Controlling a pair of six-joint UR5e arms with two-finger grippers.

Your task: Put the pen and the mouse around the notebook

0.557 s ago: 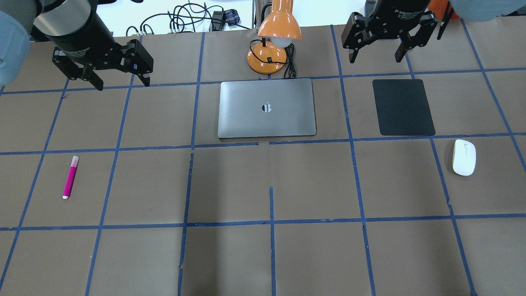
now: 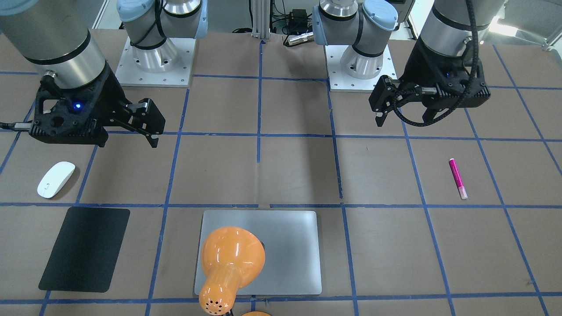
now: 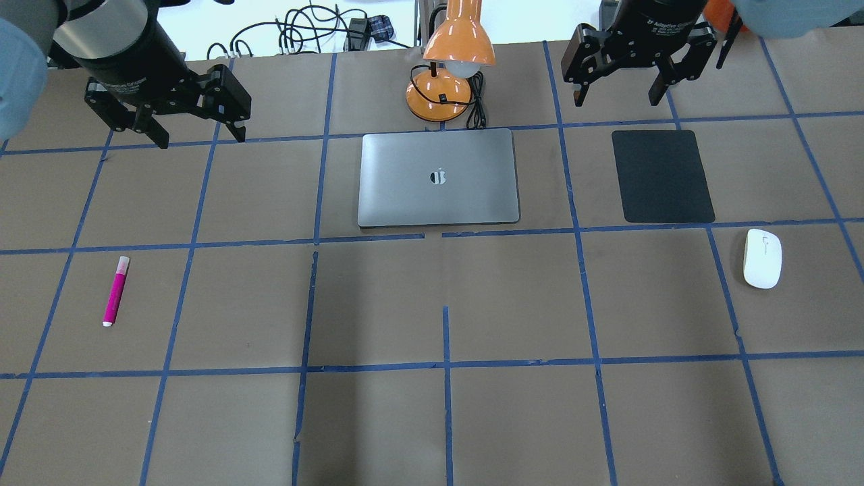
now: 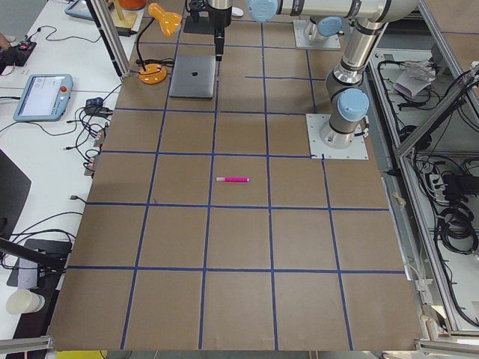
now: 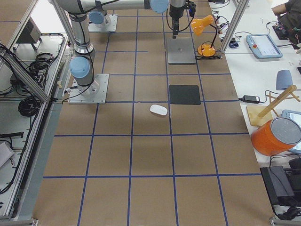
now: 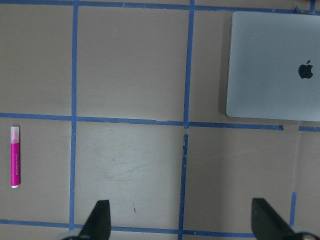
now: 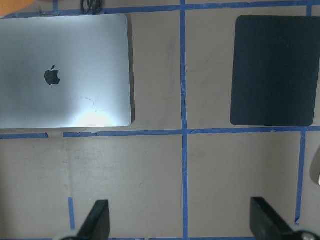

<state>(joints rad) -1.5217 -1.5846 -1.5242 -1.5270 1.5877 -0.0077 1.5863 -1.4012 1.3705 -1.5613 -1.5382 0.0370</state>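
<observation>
The magenta pen (image 3: 115, 291) lies alone on the brown table at the left, also visible in the left wrist view (image 6: 15, 156). At the right sits the white mouse (image 3: 763, 258), just in front of a black pad. The silver notebook (image 3: 439, 177) rests closed at the centre back. My left gripper (image 3: 202, 138) hovers open and empty high over the back left, far from the pen. Over the back right, beyond the pad, my right gripper (image 3: 616, 100) hangs open and empty too.
A matte black pad (image 3: 663, 175) lies right of the notebook. An orange desk lamp (image 3: 451, 61) with a black cord stands right behind the notebook. Blue tape lines grid the table. Cables lie past the far edge.
My right gripper has stayed in place. The left gripper, pen, mouse and notebook stay where they were.
</observation>
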